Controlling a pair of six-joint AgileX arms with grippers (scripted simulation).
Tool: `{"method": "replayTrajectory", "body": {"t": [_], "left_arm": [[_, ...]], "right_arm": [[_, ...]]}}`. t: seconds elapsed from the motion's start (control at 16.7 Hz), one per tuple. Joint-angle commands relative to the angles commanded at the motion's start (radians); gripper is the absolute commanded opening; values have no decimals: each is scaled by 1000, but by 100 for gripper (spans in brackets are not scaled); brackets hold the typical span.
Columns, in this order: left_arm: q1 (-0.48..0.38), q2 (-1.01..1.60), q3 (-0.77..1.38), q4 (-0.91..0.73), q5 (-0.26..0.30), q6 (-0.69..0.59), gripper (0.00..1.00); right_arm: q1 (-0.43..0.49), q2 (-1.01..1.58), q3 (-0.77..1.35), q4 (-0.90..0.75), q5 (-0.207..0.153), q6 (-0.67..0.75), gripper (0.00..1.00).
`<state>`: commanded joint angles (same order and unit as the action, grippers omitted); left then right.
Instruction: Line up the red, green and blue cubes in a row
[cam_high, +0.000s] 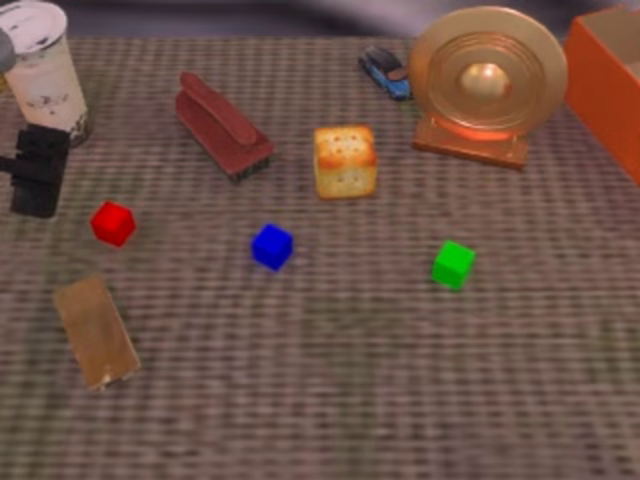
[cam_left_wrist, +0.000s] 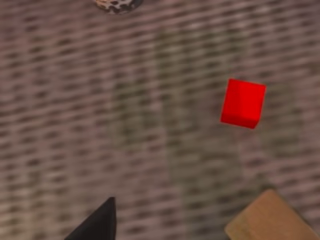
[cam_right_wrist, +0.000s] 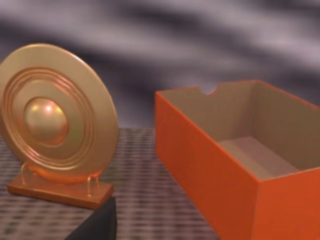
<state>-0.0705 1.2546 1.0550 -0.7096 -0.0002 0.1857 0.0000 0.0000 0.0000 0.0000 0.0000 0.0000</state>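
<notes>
Three small, plain, solid-coloured cubes of equal size sit apart on a woven grey-brown surface (cam_high: 330, 400). The red cube (cam_high: 112, 223) lies toward the left, the blue cube (cam_high: 271, 246) near the middle, and the green cube (cam_high: 453, 264) to the right, forming a loose line that slopes slightly toward the near edge from left to right. Being cubes, they have no long axis; each sits flat, turned a little askew.

The left gripper (cam_high: 38, 172), dark and blocky, is at the left edge, near the red cube but not touching it; whether its fingers are spread or pressed together cannot be told. The right gripper is out of the top view, and its wrist camera faces a gold disc on a stand (cam_right_wrist: 50, 125) and an open orange box (cam_right_wrist: 240, 165).
</notes>
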Motion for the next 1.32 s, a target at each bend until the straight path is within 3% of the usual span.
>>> {"method": "replayTrajectory", "body": {"t": [0.36, 0.66, 1.32], "left_arm": [[-30, 619, 482, -324, -3, 83, 100], [-45, 912, 762, -482, 1, 126, 100], [-47, 987, 796, -474, 4, 139, 100]], "right_arm": [[0, 0, 0, 0, 0, 0, 100], [0, 0, 0, 0, 0, 0, 100], [0, 0, 0, 0, 0, 0, 100]]}}
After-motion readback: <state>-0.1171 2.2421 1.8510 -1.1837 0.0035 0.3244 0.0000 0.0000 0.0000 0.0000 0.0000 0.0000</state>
